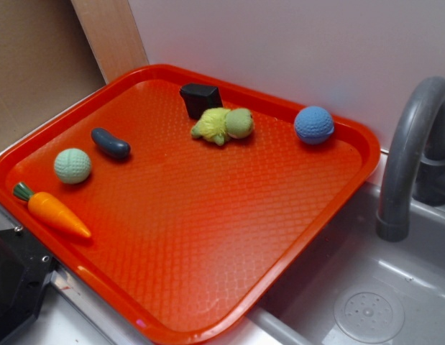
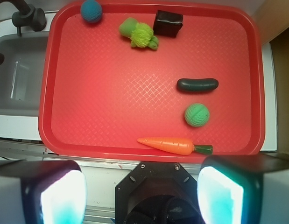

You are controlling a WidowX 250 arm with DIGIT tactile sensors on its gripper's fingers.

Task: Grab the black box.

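Looking down from the wrist view, the gripper [image 2: 142,196] fills the bottom edge, its two pale fingers [image 2: 58,198] spread wide apart with nothing between them, and it hangs in front of the near rim of the red tray [image 2: 111,107], not over it. In the exterior view only a dark part of the robot shows at the lower left corner, and I cannot say which part it is. Closest to the gripper, just inside the near rim, lies an orange carrot [image 2: 168,145] on its side, with its green stem end pointing to the right in the wrist view. A little farther in sits a pale green ball [image 2: 197,115], and behind it a dark navy capsule-shaped toy [image 2: 197,84] lies crosswise, near the ball but not touching it. The middle of the tray is bare. At the far side, the black box [image 2: 168,23] stands close to the back rim, and in the exterior view [image 1: 200,99] it looks slightly tapered. Just beside it, maybe touching, is a yellow-green plush toy [image 2: 138,33]. A blue ball [image 2: 91,10] rests in the far corner, well apart from the box. Beyond the tray, a grey sink [image 1: 395,287] with a grey faucet [image 1: 409,158] is on one side.
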